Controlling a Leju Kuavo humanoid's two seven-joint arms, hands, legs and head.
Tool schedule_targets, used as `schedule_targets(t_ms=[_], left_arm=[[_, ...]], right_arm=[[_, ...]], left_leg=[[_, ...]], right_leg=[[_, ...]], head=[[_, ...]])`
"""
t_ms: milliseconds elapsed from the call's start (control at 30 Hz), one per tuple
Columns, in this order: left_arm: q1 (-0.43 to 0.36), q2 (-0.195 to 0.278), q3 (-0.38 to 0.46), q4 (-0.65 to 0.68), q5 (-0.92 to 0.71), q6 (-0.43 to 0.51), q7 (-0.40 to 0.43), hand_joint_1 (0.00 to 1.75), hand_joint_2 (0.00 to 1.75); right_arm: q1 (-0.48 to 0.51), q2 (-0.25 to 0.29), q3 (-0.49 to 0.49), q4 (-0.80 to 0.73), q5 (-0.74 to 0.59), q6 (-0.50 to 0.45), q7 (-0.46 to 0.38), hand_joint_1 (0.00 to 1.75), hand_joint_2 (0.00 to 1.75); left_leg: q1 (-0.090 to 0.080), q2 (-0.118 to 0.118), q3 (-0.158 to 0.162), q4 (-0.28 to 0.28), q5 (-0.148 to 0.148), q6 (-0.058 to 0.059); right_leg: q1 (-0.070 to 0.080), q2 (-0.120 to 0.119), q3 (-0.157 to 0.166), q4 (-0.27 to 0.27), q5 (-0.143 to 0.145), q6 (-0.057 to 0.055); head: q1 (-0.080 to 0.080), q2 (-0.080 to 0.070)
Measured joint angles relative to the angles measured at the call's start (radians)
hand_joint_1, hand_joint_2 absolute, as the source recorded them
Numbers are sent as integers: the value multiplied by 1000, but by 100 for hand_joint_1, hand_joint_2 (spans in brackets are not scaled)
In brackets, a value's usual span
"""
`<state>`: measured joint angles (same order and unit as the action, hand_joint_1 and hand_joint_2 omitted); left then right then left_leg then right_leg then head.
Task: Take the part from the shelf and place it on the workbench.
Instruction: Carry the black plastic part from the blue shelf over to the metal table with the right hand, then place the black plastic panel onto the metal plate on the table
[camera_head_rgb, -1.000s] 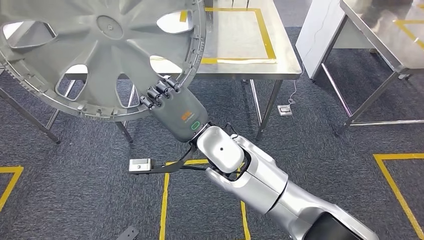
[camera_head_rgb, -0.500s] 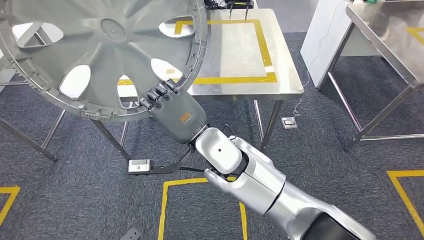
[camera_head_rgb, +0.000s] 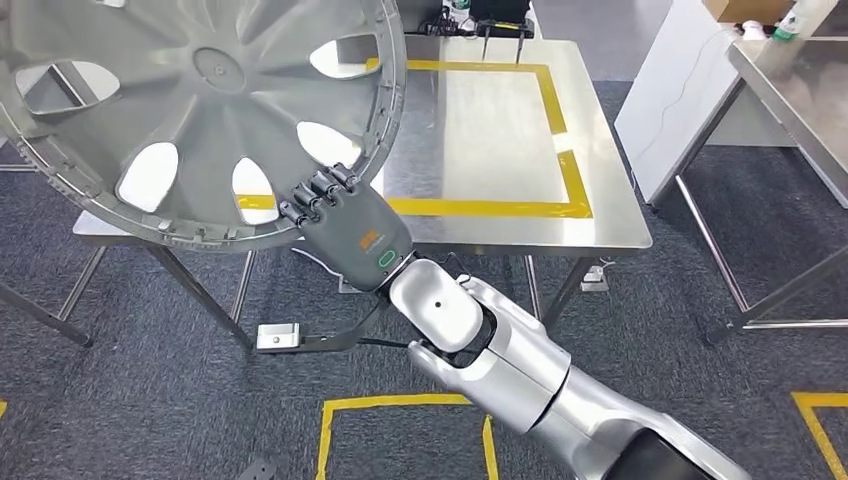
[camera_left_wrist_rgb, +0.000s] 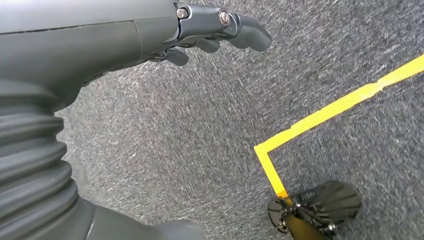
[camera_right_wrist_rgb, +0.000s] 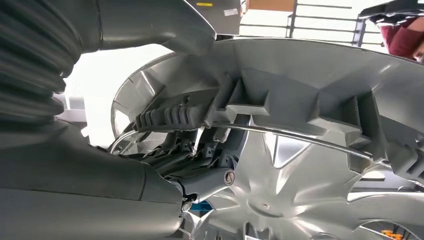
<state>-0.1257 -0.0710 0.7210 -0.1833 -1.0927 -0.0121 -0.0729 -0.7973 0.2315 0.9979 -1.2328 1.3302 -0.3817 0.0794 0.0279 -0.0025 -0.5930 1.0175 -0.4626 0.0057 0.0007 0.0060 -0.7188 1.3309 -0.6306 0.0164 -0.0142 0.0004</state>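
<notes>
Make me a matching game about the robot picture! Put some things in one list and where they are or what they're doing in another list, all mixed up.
Things:
1. wheel cover
2. right hand
3. left hand
4. yellow tape rectangle

Places or states:
A. hanging above the grey carpet, holding nothing
B. marked on the steel workbench top
C. gripping the rim of the big grey part
D. held up in the air in front of the workbench

Pairs: 1-D, 2-C, 3-A, 4-B
</notes>
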Motion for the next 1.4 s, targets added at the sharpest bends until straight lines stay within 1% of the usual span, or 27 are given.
schedule_targets(t_ms=[33, 67, 100, 133, 167, 200, 233, 267, 300, 333, 367, 400, 433, 467, 500, 533, 567, 600, 667, 700, 733, 800, 867, 1033, 1100, 1233, 1400], left_arm=[[1, 0, 0, 0, -1, 0, 0, 0, 175], [2, 0, 0, 0, -3, -1, 0, 0, 175], [2, 0, 0, 0, -4, -1, 0, 0, 175], [4, -1, 0, 1, -5, -1, 0, 0, 175], [4, -3, 0, 2, -6, -1, 0, 0, 175], [4, -4, 0, 4, -6, -1, 0, 0, 175], [5, -5, 0, 5, -6, -1, -1, 0, 175], [3, -5, 0, 5, -7, -2, -4, 0, 175], [1, -3, 0, 4, -7, -2, -6, 0, 175], [-2, -2, 0, 3, -8, -3, -9, 0, 175], [-7, -2, 0, 2, -8, -4, -11, 0, 175], [-10, -2, 0, 2, -8, -5, -12, 0, 175], [-13, -2, 0, 2, -8, -6, -12, 0, 175], [-12, -1, 0, 3, -9, -6, -11, 0, 175], [-11, 1, 0, 3, -9, -6, -10, 0, 175], [-9, 2, 0, 3, -9, -7, -9, 0, 175], [-8, 3, 0, 3, -9, -7, -9, 0, 175], [-9, 4, 0, 3, -9, -7, -9, 0, 175], [-8, 4, 0, 3, -11, -7, -8, 0, 175], [-8, 4, 0, 4, -14, -7, -5, 0, 175], [-8, 3, 0, 4, -18, -6, -3, 0, 175], [-10, 3, 0, 4, -25, -6, 1, 0, 175], [-13, 2, 0, 4, -32, -5, 0, 0, 175], [-16, 2, 1, 4, -41, -13, -9, 0, 175], [-16, 2, 1, 4, -43, -15, -11, 0, 175], [-15, 2, 2, 4, -46, -18, -13, 0, 175], [-14, 2, 10, 4, -46, -18, -20, 0, 175]], right_arm=[[0, -2, 0, 1, 0, 1, 0, 175, 175], [0, -3, 0, 2, 0, 2, 0, 175, 175], [-1, -6, 0, 4, -1, 4, 1, 175, 175], [0, -9, 0, 7, -2, 6, 2, 175, 175], [-1, -13, 0, 10, -3, 7, 3, 175, 175], [0, -17, 0, 13, -4, 9, 4, 175, 175], [0, -20, -1, 15, -6, 11, 5, 175, 175], [-1, -20, -2, 16, -8, 13, 7, 175, 175], [-2, -19, -4, 17, -13, 17, 9, 175, 175], [-5, -17, -7, 19, -21, 24, 12, 175, 175], [-9, -15, -9, 23, -30, 31, 15, 175, 175], [-11, -14, -13, 30, -41, 39, 17, 175, 175], [-10, -15, -17, 39, -49, 45, 17, 175, 175], [-9, -16, -20, 50, -55, 49, 15, 175, 175], [-7, -17, -23, 59, -58, 52, 14, 175, 175], [-6, -18, -25, 67, -60, 54, 13, 175, 175], [-6, -19, -27, 73, -61, 54, 12, 175, 175], [-6, -19, -28, 78, -61, 56, 13, 175, 175], [-9, -18, -33, 90, -65, 65, 19, 175, 175], [-14, -17, -36, 101, -68, 74, 24, 175, 175], [-20, -15, -42, 117, -73, 82, 29, 175, 175], [-36, -11, -58, 163, -85, 95, 36, 175, 175], [-61, -3, -81, 230, -97, 105, 41, 175, 175], [-121, 15, -147, 424, -118, 143, 57, 175, 175], [-140, 22, -174, 496, -122, 177, 67, 175, 175], [-173, 34, -224, 624, -127, 262, 101, 175, 175], [-196, 36, -272, 733, -133, 291, 125, 175, 175]], left_leg=[[0, -4, 25, -3, -17, -1], [0, -9, 51, -6, -36, -2], [-1, -12, 78, -9, -55, -3], [-2, -15, 98, -11, -74, -4], [-3, -19, 117, -10, -93, -8], [-5, -22, 132, -12, -112, -13], [-7, -25, 147, -13, -125, -20], [-8, -28, 161, -12, -131, -28], [-7, -25, 163, -1, -128, -35], [-7, -21, 152, 32, -110, -41], [-6, -16, 121, 86, -92, -46], [-6, -11, 78, 151, -85, -50], [-6, -7, 35, 212, -99, -52], [-7, -6, -4, 253, -139, -53], [-7, -5, -33, 269, -187, -54], [-7, -5, -52, 263, -223, -55], [-7, -4, -62, 234, -227, -54], [-6, -4, -64, 185, -193, -53], [-7, -4, -55, 63, -55, -47], [-9, -4, -50, 21, 0, -41], [-10, -4, -48, -2, 35, -36], [-12, -9, -43, -6, 48, -30], [-13, -15, -43, -6, 49, -29], [-15, -21, -43, -5, 45, -19], [-17, -20, -43, -5, 45, -16], [-19, -20, -44, -3, 45, -12], [-19, -19, -43, -3, 46, -11]], right_leg=[[1, 0, -22, -19, -40, -2], [2, 0, -34, -56, -55, -7], [5, 0, -41, -113, -25, -15], [10, -1, -42, -182, 62, -26], [16, 0, -44, -249, 162, -37], [21, 2, -42, -295, 251, -45], [24, 5, -38, -321, 308, -50], [26, 7, -32, -327, 317, -53], [23, 9, -19, -326, 313, -57], [21, 9, -7, -329, 305, -61], [19, 8, 8, -333, 296, -66], [17, 9, 23, -337, 287, -71], [16, 9, 37, -339, 274, -74], [16, 10, 52, -340, 261, -77], [16, 13, 67, -340, 248, -78], [16, 16, 81, -340, 236, -78], [16, 20, 94, -338, 225, -76], [16, 22, 107, -337, 213, -74], [17, 26, 123, -330, 193, -66], [18, 28, 126, -325, 184, -61], [20, 30, 127, -321, 175, -57], [22, 29, 127, -317, 167, -63], [23, 26, 130, -319, 167, -75], [23, 21, 137, -330, 166, -74], [21, 21, 138, -332, 166, -69], [16, 20, 139, -333, 166, -43], [14, 20, 137, -332, 167, -39]], head=[[1, 0], [3, 0], [4, 0], [6, 0], [7, 0], [8, 0], [8, 0], [9, 0], [9, 0], [9, 0], [7, 0], [5, 0], [3, 0], [1, 0], [0, 0], [-2, 0], [-4, 0], [-5, 0], [-7, 0], [-7, 0], [-7, 0], [-7, 0], [-7, 0], [-6, 0], [-6, 0], [-7, 0], [-7, 0]])
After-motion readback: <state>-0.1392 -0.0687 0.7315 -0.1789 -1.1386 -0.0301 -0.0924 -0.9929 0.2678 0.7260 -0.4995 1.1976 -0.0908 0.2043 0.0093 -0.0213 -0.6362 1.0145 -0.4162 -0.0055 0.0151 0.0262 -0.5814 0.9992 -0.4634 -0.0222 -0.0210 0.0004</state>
